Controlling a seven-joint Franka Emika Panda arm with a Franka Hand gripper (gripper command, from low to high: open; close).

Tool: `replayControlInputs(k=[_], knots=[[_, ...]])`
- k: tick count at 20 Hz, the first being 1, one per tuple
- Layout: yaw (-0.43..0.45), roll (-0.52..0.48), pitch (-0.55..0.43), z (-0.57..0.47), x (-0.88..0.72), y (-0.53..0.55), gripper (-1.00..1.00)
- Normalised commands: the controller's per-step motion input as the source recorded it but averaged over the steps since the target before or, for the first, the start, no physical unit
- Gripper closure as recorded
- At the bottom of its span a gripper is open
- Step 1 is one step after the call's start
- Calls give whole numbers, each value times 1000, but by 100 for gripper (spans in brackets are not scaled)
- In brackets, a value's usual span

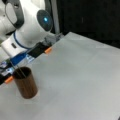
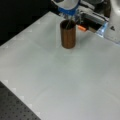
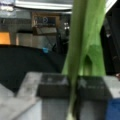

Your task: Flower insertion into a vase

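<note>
- Flower (image 3: 85, 42): in the wrist view its green stem and leaves run up between the two dark pads (image 3: 53, 86) of the hand (image 3: 73, 87), which are pressed together on the stem.
- The vase (image 1: 25, 85) stands upright on the table (image 1: 82, 82), directly below the hand in both front views.
- A thin stem line reaches down from the hand into the vase's mouth (image 2: 68, 24).
- Judged from this, the stem is held upright so that it passes through the wide mouth; insertion looks under way, and the flower is not released.

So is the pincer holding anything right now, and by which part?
Yes: the pincer is shut on a green flower stem, gripping it on the stalk below the leaves, above the dark brown wood-grain cylinder vase.
</note>
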Motion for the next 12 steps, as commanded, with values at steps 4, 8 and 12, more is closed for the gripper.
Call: replayControlInputs(k=[4, 8, 12], knots=[[-75, -42, -71, -261, 182, 148, 100], [-109, -20, -41, -194, 161, 139, 100], [-144, -2, -19, -127, 175, 144, 100]])
